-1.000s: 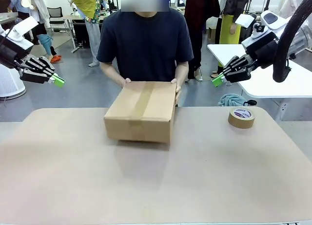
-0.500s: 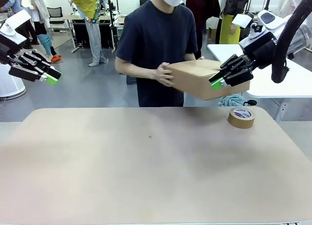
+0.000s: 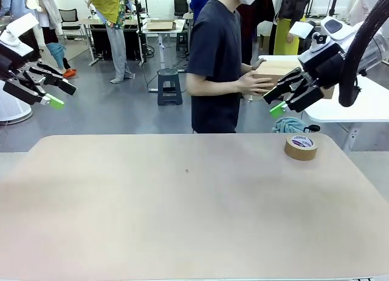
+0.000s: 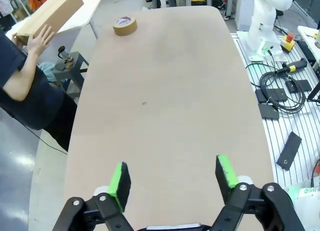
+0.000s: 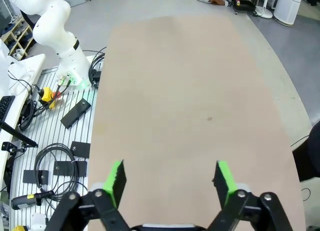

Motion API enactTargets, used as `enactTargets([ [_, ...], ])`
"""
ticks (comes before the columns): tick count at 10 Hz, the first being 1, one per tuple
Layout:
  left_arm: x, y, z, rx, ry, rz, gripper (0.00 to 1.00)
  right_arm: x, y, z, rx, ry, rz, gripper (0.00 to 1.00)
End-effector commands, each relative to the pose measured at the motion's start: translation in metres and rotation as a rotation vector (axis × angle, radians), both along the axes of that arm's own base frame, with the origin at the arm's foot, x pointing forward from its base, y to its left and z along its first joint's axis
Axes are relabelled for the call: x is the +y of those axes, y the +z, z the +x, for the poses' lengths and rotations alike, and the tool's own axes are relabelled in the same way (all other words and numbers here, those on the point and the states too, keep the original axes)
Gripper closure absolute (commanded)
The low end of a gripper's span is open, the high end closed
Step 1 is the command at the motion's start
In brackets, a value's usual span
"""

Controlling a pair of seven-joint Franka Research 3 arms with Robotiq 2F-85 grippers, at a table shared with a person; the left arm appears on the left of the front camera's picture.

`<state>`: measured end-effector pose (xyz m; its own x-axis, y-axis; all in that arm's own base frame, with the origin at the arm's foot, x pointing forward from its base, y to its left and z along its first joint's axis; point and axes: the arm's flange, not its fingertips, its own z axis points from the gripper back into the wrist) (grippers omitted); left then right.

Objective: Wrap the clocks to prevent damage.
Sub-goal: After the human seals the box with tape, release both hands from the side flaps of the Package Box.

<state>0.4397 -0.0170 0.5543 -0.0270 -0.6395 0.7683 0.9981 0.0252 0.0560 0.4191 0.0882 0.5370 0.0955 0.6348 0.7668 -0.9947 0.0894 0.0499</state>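
Note:
The clocks are out of view. My left gripper (image 3: 62, 95) hangs open above the table's far left corner, and the left wrist view shows nothing between the green pads (image 4: 119, 178) of that gripper (image 4: 172, 176). My right gripper (image 3: 273, 103) is open too, up at the far right, just in front of a cardboard box (image 3: 276, 70) that a person holds in both hands over a white side table (image 3: 346, 107). In its wrist view the right gripper (image 5: 170, 178) looks down on bare tabletop (image 5: 190, 91). The box (image 4: 50, 11) and the person's hand (image 4: 37, 41) also appear in the left wrist view.
A roll of brown tape (image 3: 301, 146) lies near the tan table's (image 3: 182, 220) far right edge, also seen as the tape (image 4: 124, 25). A teal cloth (image 3: 290, 124) sits behind it. Cables and black plates (image 5: 55, 156) lie on the slatted rail beside the table.
The person lifted the box off the table's middle and carried it off to the right. Both grippers spread wide.

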Motion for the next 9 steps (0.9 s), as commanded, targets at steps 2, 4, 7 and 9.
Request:
enactTargets([
  [2,0.000,0.001,-0.002,0.023,0.003,-0.006,0.04,-0.001,-0.001,-0.005,0.037,-0.009,-0.028,0.00],
  [4,0.000,0.001,-0.002,0.026,0.005,-0.001,0.00,0.000,0.001,-0.010,0.045,0.008,-0.080,0.00],
  [7,0.000,-0.001,0.000,0.003,-0.001,-0.001,0.00,-0.001,-0.001,-0.002,0.014,0.001,-0.032,0.00],
  [9,0.000,-0.001,0.000,0.003,-0.002,0.004,0.00,-0.008,0.002,-0.008,0.008,-0.070,0.029,0.00],
])
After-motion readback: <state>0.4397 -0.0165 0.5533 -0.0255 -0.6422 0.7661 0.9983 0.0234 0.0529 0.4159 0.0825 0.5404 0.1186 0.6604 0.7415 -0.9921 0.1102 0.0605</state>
